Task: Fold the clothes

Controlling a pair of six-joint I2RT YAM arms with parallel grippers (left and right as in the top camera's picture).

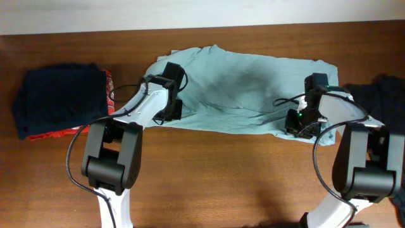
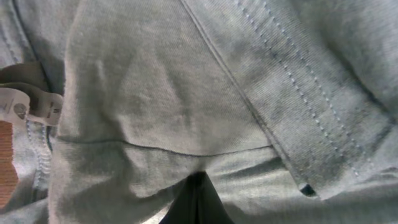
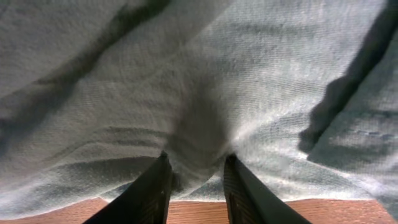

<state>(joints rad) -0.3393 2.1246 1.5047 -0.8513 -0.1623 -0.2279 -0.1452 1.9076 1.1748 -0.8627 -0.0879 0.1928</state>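
Both arms are down on the shirt (image 1: 240, 82), which lies spread flat across the table (image 1: 221, 183), one arm at each end of its near edge. The right fingers (image 3: 155, 190) stand narrow with cloth lying loose between them. The shirt's edge falls just below their tips, with bare wood under it. Of the left fingers (image 2: 196, 202) only a dark sliver shows under the fabric. The cloth puckers toward it, which looks like a grip, but I cannot tell for sure. A hemmed edge runs up and to the right of that sliver, and a label (image 2: 25, 109) sits off to its left.

This looks like the grasp before a fold, with the right fingers still part open and nothing turned over yet. The next move should draw the arms apart along the near edge, with the shirt still flat. It must keep clear of the folded pile (image 1: 60, 101) outside the left fingers and the dark garment (image 1: 386, 95) outside the right.
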